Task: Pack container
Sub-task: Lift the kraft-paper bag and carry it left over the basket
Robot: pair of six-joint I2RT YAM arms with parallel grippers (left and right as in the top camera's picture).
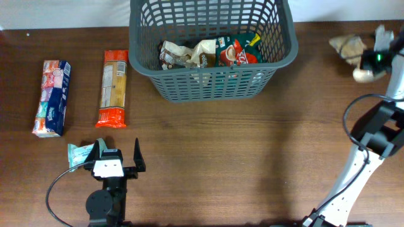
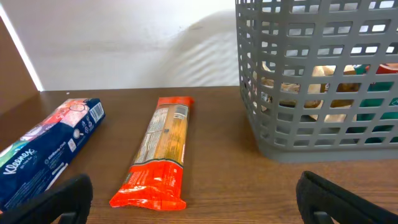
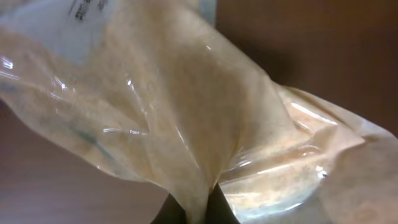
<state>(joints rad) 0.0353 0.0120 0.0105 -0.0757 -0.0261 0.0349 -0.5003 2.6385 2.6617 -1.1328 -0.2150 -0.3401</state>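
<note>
Pasta packet [image 1: 114, 88] and tissue pack [image 1: 52, 98] lie left of the container [image 1: 214, 88]; left gripper [image 1: 118, 151] jaws gape, right gripper [image 3: 193, 211] jaws pinch a clear bag [image 3: 174, 106].

Container [image 1: 211, 85]: far rim cut by overhead's top edge; top and right side cut off in left wrist view. Packets [image 1: 208, 53] inside half hidden behind lattice wall, print too small to read. Teal packet [image 1: 77, 153] partly under left gripper [image 1: 118, 148] in overhead; in left wrist view its fingers [image 2: 68, 199] are blurred and cut by bottom edge. Tissue pack [image 2: 43, 152] cut by left edge. Clear bag [image 3: 186, 106] overfills right wrist view, print blurred; right gripper [image 3: 194, 213] mere dark tips at bottom edge, pinching bag.
</note>
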